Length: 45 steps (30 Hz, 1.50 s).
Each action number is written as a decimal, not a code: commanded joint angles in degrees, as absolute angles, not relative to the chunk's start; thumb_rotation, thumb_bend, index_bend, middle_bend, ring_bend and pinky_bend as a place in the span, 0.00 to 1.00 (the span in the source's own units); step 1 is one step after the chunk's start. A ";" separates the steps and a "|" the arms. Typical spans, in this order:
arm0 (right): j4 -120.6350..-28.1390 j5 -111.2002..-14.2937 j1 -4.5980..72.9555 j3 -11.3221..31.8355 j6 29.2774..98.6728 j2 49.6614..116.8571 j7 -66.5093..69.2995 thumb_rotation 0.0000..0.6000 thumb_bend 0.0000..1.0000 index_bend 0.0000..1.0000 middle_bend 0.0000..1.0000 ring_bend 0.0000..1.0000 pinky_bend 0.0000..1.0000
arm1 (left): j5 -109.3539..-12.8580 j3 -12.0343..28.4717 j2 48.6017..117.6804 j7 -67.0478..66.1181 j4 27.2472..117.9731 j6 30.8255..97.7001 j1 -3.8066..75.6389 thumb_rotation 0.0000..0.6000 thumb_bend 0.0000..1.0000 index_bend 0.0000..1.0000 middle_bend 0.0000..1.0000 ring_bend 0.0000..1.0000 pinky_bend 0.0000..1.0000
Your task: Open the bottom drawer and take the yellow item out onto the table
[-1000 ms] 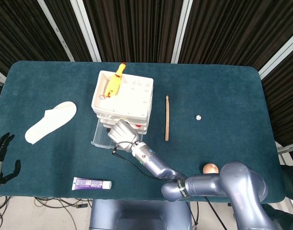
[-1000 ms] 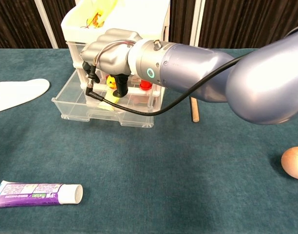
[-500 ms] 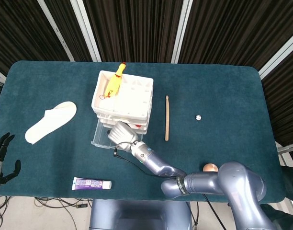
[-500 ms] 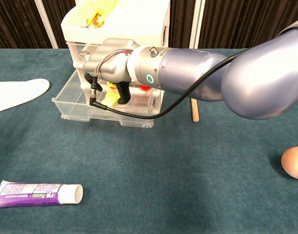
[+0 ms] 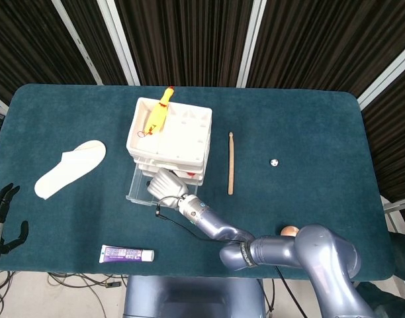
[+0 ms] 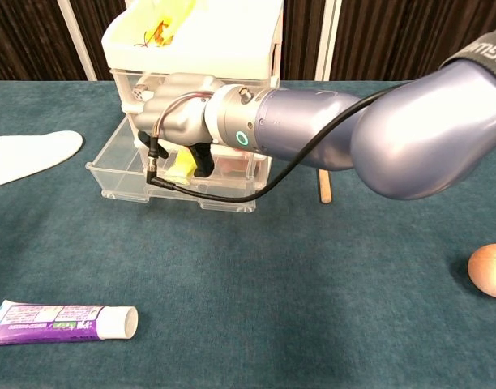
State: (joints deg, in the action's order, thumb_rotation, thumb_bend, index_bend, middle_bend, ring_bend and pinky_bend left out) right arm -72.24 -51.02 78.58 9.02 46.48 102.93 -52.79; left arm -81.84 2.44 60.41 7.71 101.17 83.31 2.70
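While your teal surface (image 5: 308,126) spreads under everything, the white drawer unit (image 5: 169,138) stands left of its centre with its clear bottom drawer (image 6: 126,166) pulled out toward you. Your right robot hand (image 6: 179,101) reaches into that open drawer, fingers curled down around the yellow item (image 6: 183,164); whether they truly grip it, you cannot tell. Your left robot hand (image 5: 0,218) hovers over the surface's left edge at 8 o'clock, fingers spread and holding nothing. A white insole (image 5: 70,167) lies at 9 o'clock of the unit, a drumstick (image 5: 231,162) at 3 o'clock. A yellow rubber chicken (image 5: 158,114) lies on the unit's top. A toothpaste tube (image 6: 62,321) lies at 7 o'clock, an egg (image 6: 489,270) at 4 o'clock.
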 commanded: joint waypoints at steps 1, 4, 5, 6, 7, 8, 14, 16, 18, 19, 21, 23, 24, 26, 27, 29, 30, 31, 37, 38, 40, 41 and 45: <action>-71.71 -50.88 78.80 9.14 45.87 103.20 -52.51 1.00 0.31 0.40 1.00 1.00 1.00 | -81.80 2.44 60.40 7.74 101.21 83.25 2.72 1.00 0.51 0.03 0.00 0.00 0.00; -71.10 -50.99 78.99 9.12 45.37 103.41 -52.36 1.00 0.31 0.40 1.00 1.00 1.00 | -81.75 2.46 60.39 7.76 101.22 83.26 2.71 1.00 0.51 0.03 0.00 0.00 0.00; -70.94 -50.94 79.02 9.10 45.16 103.49 -52.28 1.00 0.31 0.40 1.00 1.00 1.00 | -81.70 2.47 60.39 7.76 101.22 83.23 2.71 1.00 0.51 0.03 0.00 0.00 0.00; -70.79 -50.90 79.06 9.08 44.95 103.54 -52.21 1.00 0.31 0.40 1.00 1.00 1.00 | -81.68 2.47 60.38 7.77 101.23 83.19 2.72 1.00 0.51 0.03 0.00 0.00 0.00; -70.62 -50.87 79.10 9.07 44.78 103.60 -52.13 1.00 0.31 0.40 1.00 1.00 1.00 | -81.66 2.47 60.38 7.78 101.23 83.16 2.73 1.00 0.51 0.03 0.00 0.00 0.00; -70.46 -50.87 79.13 9.06 44.66 103.68 -52.06 1.00 0.31 0.40 1.00 1.00 1.00 | -81.65 2.47 60.37 7.77 101.23 83.14 2.74 1.00 0.51 0.03 0.00 0.00 0.00; -70.14 -50.77 79.20 9.05 44.28 103.96 -51.76 1.00 0.32 0.44 1.00 1.00 1.00 | -81.60 2.49 60.35 7.80 101.26 83.12 2.74 1.00 0.51 0.03 0.00 0.00 0.00; -70.02 -50.66 79.22 9.03 44.15 104.04 -51.72 1.00 0.32 0.44 1.00 1.00 1.00 | -81.59 2.50 60.33 7.83 101.28 83.11 2.75 1.00 0.51 0.03 0.00 0.00 0.00; -69.87 -50.42 79.30 8.94 43.87 104.10 -51.81 1.00 0.32 0.44 1.00 1.00 1.00 | -81.60 2.48 60.31 7.83 101.31 83.09 2.74 1.00 0.51 0.03 0.00 0.00 0.00; -69.80 -50.35 79.34 8.84 43.75 104.11 -51.92 1.00 0.32 0.44 1.00 1.00 1.00 | -81.62 2.46 60.30 7.84 101.32 83.09 2.74 1.00 0.51 0.03 0.00 0.00 0.00; -69.79 -50.17 79.39 8.78 43.63 104.12 -52.02 1.00 0.33 0.45 1.00 1.00 1.00 | -81.61 2.44 60.28 7.93 101.36 83.05 2.73 1.00 0.51 0.03 0.00 0.00 0.00; -69.81 -50.06 79.40 8.86 43.74 104.15 -51.99 1.00 0.33 0.46 1.00 1.00 1.00 | -81.58 2.44 60.24 8.09 101.40 82.98 2.74 1.00 0.51 0.03 0.00 0.00 0.00; -69.82 -49.99 79.40 8.89 43.74 104.16 -51.97 1.00 0.33 0.46 1.00 1.00 1.00 | -81.55 2.44 60.23 8.10 101.40 82.96 2.74 1.00 0.51 0.03 0.00 0.00 0.00; -69.76 -49.68 79.46 8.91 43.56 104.18 -51.99 1.00 0.34 0.47 1.00 1.00 1.00 | -81.52 2.44 60.19 8.16 101.45 82.92 2.75 1.00 0.51 0.03 0.00 0.00 0.00; -69.68 -49.53 79.52 8.83 43.45 104.18 -52.14 1.00 0.34 0.47 1.00 1.00 1.00 | -81.51 2.44 60.18 8.16 101.46 82.90 2.75 1.00 0.51 0.03 0.00 0.00 0.00; -69.62 -49.21 79.62 8.74 43.22 104.20 -52.29 1.00 0.35 0.49 1.00 1.00 1.00 | -81.51 2.42 60.14 8.16 101.47 82.87 2.75 1.00 0.51 0.03 0.00 0.00 0.00; -69.63 -49.08 79.63 8.74 43.12 104.22 -52.23 1.00 0.36 0.50 1.00 1.00 1.00 | -81.52 2.41 60.13 8.18 101.49 82.86 2.75 1.00 0.51 0.03 0.00 0.00 0.00; -69.65 -48.97 79.63 8.78 43.07 104.24 -52.14 1.00 0.36 0.51 1.00 1.00 1.00 | -81.52 2.41 60.12 8.19 101.50 82.86 2.75 1.00 0.51 0.03 0.00 0.00 0.00; -69.96 -48.59 79.72 8.82 43.05 104.25 -51.88 1.00 0.37 0.55 1.00 1.00 1.00 | -81.32 2.40 59.94 8.71 101.63 82.59 2.77 1.00 0.51 0.03 0.00 0.00 0.00; -70.14 -48.65 79.68 8.97 43.22 104.24 -51.62 1.00 0.37 0.55 1.00 1.00 1.00 | -81.32 2.40 59.90 8.73 101.66 82.56 2.78 1.00 0.51 0.03 0.00 0.00 0.00; -70.46 -48.80 79.59 9.32 43.58 104.20 -51.08 1.00 0.37 0.56 1.00 1.00 1.00 | -81.34 2.39 59.88 8.71 101.65 82.56 2.78 1.00 0.51 0.03 0.00 0.00 0.00; -70.64 -48.87 79.55 9.56 43.78 104.15 -50.78 1.00 0.37 0.56 1.00 1.00 1.00 | -81.33 2.40 59.87 8.73 101.67 82.58 2.77 1.00 0.51 0.03 0.00 0.00 0.00; -71.31 -49.44 79.44 10.31 44.96 103.77 -50.15 1.00 0.38 0.56 1.00 1.00 1.00 | -81.35 2.42 59.87 8.76 101.63 82.65 2.75 1.00 0.51 0.02 0.00 0.00 0.00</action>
State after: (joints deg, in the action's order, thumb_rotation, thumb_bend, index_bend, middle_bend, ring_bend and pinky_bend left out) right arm -71.14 -49.31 79.49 10.14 44.78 103.89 -50.30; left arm -81.35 2.42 59.87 8.76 101.62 82.65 2.75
